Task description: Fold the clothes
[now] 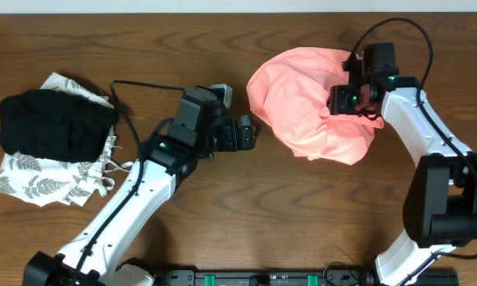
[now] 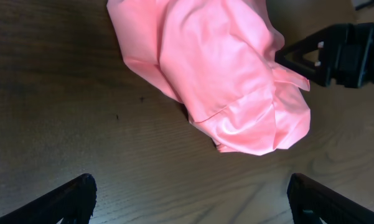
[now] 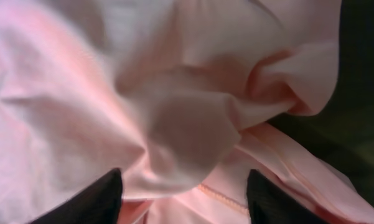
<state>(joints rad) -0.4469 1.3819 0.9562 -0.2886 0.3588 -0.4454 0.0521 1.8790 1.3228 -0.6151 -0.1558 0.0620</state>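
The clothes are a salmon-pink T-shirt (image 1: pixel 301 103) lying in a crumpled heap at the back right of the wooden table; no lettering shows. My right gripper (image 1: pixel 341 99) is down on the heap's right side. In the right wrist view its fingers (image 3: pixel 106 199) stand apart, straddling a soft bulge of the shirt (image 3: pixel 174 93) without pinching it. My left gripper (image 1: pixel 250 131) hovers open over bare wood just left of the heap. In the left wrist view the shirt (image 2: pixel 218 74) lies ahead of the wide-open left gripper (image 2: pixel 191 183), with the right gripper (image 2: pixel 342 59) beyond it.
A black folded garment (image 1: pixel 55 123) rests on a white garment with grey leaf print (image 1: pixel 40 179) at the far left. Bare wood lies between the two piles. A black rail (image 1: pixel 262 278) runs along the table's front edge.
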